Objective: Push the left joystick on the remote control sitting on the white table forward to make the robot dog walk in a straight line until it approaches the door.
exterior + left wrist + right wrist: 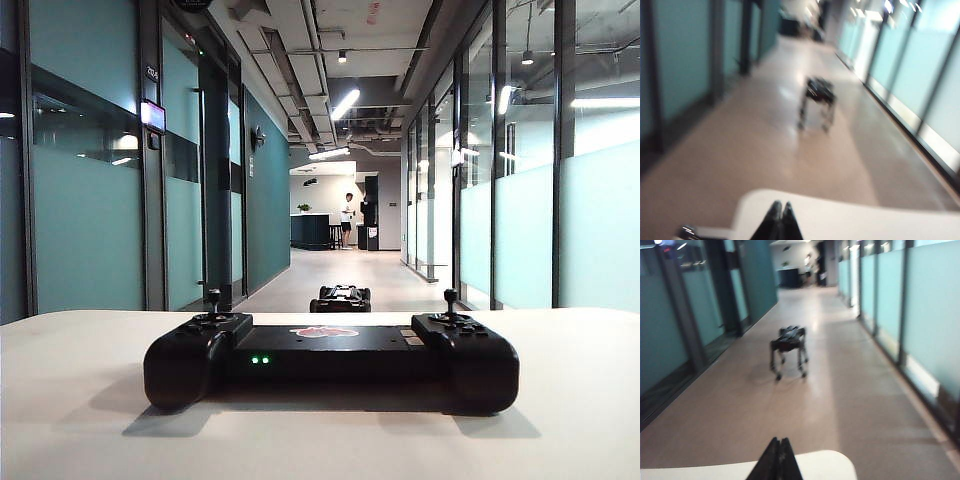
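Left end effector (779,206): seen only in the left wrist view, fingertips pressed together, fully closed, holding nothing, hanging over the edge of the white desk (865,220) and touching nothing. View is blurred.

Right end effector (779,442): seen only in the right wrist view, fingers also closed tip to tip, empty, above the desk's rounded edge, no contact with anything.

Neither arm shows in the exterior view.

Remote control (330,357) lies flat on the desk, centred in the exterior view, well apart from both end effectors as far as can be told. Two green lights lit on its front face, left of centre. Left joystick (213,299) stands upright on the left grip, untouched; a matching stick stands on the right grip.

Robot dog (788,350) stands on all four legs on the corridor floor beyond the desk, between the teal wall and the frosted glass partitions.
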